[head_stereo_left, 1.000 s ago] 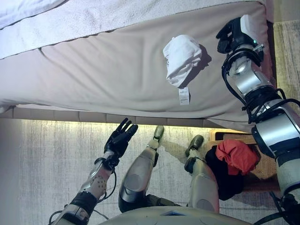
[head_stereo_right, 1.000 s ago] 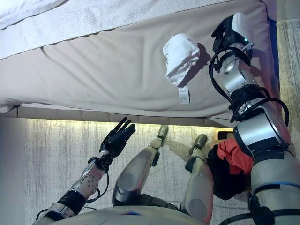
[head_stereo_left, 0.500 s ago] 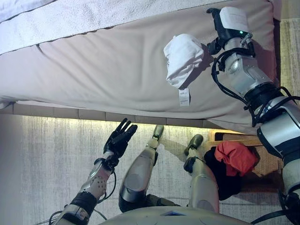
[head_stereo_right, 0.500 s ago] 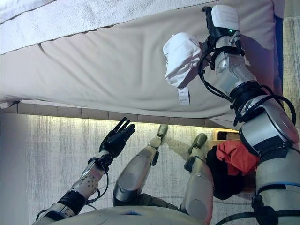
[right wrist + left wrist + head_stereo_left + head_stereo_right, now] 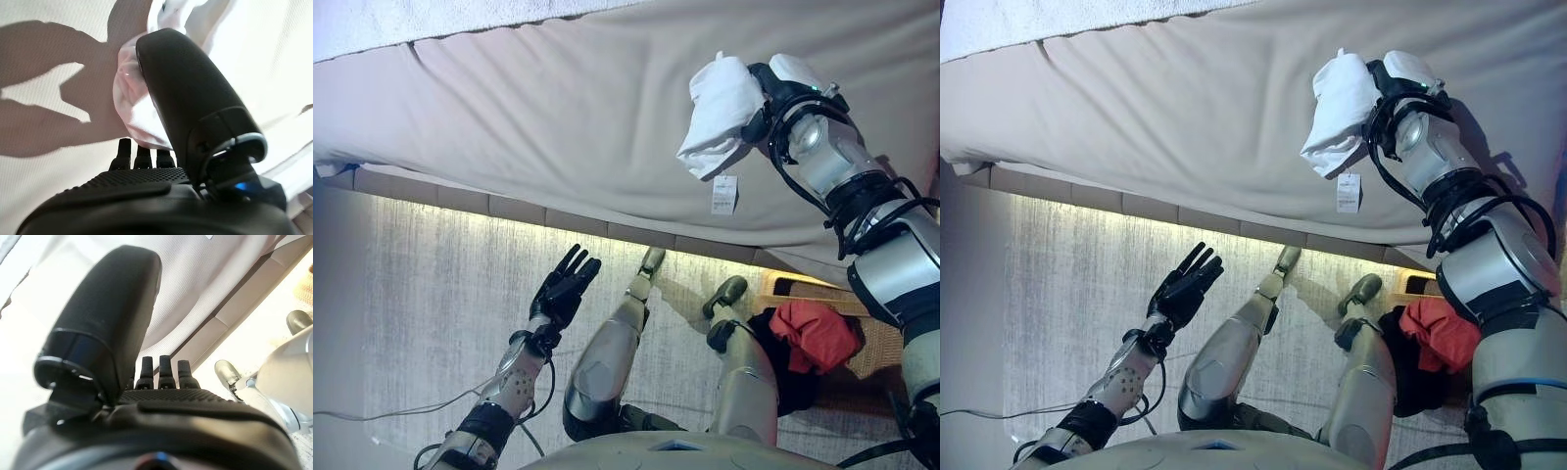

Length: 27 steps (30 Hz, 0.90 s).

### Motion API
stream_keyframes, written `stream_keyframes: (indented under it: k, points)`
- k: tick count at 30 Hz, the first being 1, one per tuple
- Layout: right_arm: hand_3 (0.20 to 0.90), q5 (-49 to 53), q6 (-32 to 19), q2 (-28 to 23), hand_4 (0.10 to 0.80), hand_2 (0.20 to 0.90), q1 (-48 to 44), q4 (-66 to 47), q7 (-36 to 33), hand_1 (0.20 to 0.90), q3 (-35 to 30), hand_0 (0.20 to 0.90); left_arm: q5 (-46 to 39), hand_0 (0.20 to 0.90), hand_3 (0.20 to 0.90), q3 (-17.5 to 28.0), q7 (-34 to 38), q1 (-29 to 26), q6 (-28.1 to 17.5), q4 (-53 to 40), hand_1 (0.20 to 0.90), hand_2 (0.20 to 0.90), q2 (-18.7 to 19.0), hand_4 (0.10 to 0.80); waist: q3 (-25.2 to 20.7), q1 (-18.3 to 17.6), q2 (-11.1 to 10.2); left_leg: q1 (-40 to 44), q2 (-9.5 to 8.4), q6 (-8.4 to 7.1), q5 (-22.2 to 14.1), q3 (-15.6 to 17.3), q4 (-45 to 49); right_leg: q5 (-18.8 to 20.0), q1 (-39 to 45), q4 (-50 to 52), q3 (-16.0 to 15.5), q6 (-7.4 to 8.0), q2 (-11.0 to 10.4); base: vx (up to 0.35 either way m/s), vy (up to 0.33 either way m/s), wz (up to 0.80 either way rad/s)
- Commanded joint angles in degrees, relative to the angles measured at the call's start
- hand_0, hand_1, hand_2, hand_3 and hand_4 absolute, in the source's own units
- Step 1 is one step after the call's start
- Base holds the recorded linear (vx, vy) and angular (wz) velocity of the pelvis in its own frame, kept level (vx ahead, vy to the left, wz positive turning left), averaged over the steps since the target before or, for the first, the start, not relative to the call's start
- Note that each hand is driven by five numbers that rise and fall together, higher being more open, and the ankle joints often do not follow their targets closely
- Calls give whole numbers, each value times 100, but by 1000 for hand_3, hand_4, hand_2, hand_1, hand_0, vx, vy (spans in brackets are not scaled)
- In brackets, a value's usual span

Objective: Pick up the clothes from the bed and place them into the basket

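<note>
Reaching for the white garment on the bed, our right hand opens to grasp it for the basket; left hand idles open.

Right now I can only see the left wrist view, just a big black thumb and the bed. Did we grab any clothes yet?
Observer: Not yet. The right hand has its fingers and thumb spread open at a white garment on the bed.
Operator: Where's the basket?
Observer: The basket sits on the floor at the robot's right side, next to the bed.
Operator: Is anything in it?
Observer: A red garment lies on top of a black garment there.
</note>
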Motion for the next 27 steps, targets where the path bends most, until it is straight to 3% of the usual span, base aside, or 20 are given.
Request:
stream_keyframes:
  k: [1,8,10,18,27]
  points:
    - [900,220,-159,-143,800,900,-786,-81,54,900,323,900,-148,900,900,-121,-193,396,-258,-594,900,900,432,800,-26,235,75,-351,-237,370,-68,-1,145,-320,291,166,-216,33,221,-25,-28,9]
    - [900,618,-472,-33,800,900,-800,-90,-39,900,133,900,-226,900,900,-108,-149,518,-322,-693,900,900,472,800,-26,306,149,-504,-254,374,-29,-109,109,-344,79,269,-232,24,198,-17,-13,10]
    - [200,670,-536,-26,100,300,-730,-221,-157,300,66,300,-204,900,900,-67,-169,542,-329,-693,900,900,458,800,-26,293,152,-472,-259,378,-47,-114,122,-358,101,286,-220,27,188,0,0,0]
    - [200,717,-776,-28,100,300,-446,-466,-400,300,-271,300,-142,900,900,25,-239,480,-207,-555,900,900,465,800,-26,162,70,-15,-205,389,-201,41,130,-312,543,118,-177,114,141,-1,7,-1]
    - [200,1018,-1188,-303,100,300,5,-655,-534,300,-577,300,37,900,900,296,-38,194,-132,-123,900,900,468,800,-83,-269,-205,1091,-133,378,-566,335,207,-199,1719,-476,206,197,269,21,14,-19]
